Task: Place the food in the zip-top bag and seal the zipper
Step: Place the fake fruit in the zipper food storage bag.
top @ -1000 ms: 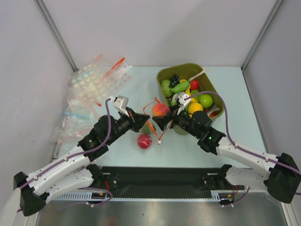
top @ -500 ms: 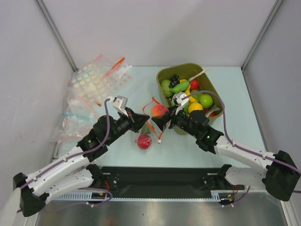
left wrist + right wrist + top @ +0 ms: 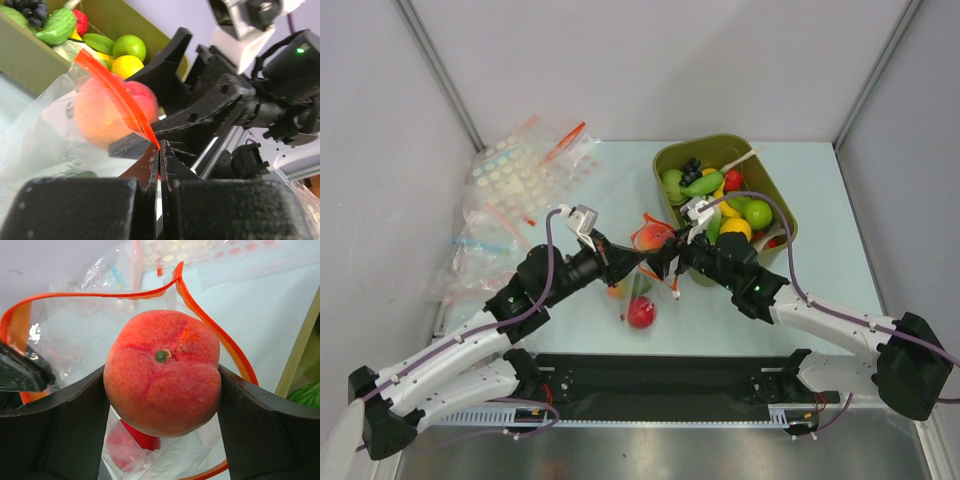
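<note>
Peach (image 3: 162, 372) clamped in right tool (image 3: 162, 405) over zip-top bag (image 3: 75, 335), left tool (image 3: 159, 165) pinching zipper (image 3: 117, 92); loading step, release likely next.

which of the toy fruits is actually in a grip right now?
The peach, clamped between the right fingers over the zip-top bag's open mouth. The red fruit lies lower down, ungripped, and most of the rest sit in the olive tub.

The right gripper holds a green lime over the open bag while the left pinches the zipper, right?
No: the right gripper holds a peach, not a lime; the right wrist view shows it. The left gripper does pinch the zipper.
</note>
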Controlling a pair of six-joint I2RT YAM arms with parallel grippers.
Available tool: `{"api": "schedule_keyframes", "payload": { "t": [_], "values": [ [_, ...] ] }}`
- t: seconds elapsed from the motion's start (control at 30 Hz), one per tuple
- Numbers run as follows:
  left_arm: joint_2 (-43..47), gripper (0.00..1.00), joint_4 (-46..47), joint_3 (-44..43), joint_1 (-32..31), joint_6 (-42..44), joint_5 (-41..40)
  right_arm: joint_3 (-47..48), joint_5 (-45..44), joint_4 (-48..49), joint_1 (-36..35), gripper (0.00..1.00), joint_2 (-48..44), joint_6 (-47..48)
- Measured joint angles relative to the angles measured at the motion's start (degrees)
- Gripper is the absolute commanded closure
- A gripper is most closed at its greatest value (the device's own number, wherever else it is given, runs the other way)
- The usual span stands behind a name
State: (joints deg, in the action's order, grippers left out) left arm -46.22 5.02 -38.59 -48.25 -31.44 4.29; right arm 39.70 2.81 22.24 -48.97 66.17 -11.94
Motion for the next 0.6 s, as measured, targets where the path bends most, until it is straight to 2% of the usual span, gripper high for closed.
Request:
{"api": "schedule_keyframes", "payload": {
  "t": [0.13,0.2,0.23,0.27,0.37,0.4,0.6],
  "values": [
    [0.02,1.0,0.04,0.0,0.0,0.0,1.18,0.09,2.05,0.52,-0.04,0.43,1.88,-0.02],
    [0.0,1.0,0.0,0.0,0.0,-0.02,1.33,0.09,3.5,0.9,-0.04,0.36,3.13,-0.07],
    [0.0,1.0,-0.09,0.0,0.0,-0.02,1.31,0.09,4.2,1.11,-0.04,0.33,3.69,-0.04],
    [0.0,1.0,-0.24,-0.02,0.0,-0.02,1.25,0.09,5.03,1.29,-0.04,0.22,4.26,-0.07],
    [0.07,0.99,-0.96,-0.02,0.0,-0.04,0.39,0.09,7.21,1.53,-0.04,0.06,5.05,-0.13],
    [0.2,1.0,-1.27,-0.02,0.0,-0.04,0.15,0.09,7.85,1.7,-0.04,0.04,5.07,-0.2],
    [2.05,1.0,-2.21,-0.02,0.0,-0.07,-2.6,0.09,9.09,2.64,-0.04,0.04,4.74,0.0]
  ]
}}
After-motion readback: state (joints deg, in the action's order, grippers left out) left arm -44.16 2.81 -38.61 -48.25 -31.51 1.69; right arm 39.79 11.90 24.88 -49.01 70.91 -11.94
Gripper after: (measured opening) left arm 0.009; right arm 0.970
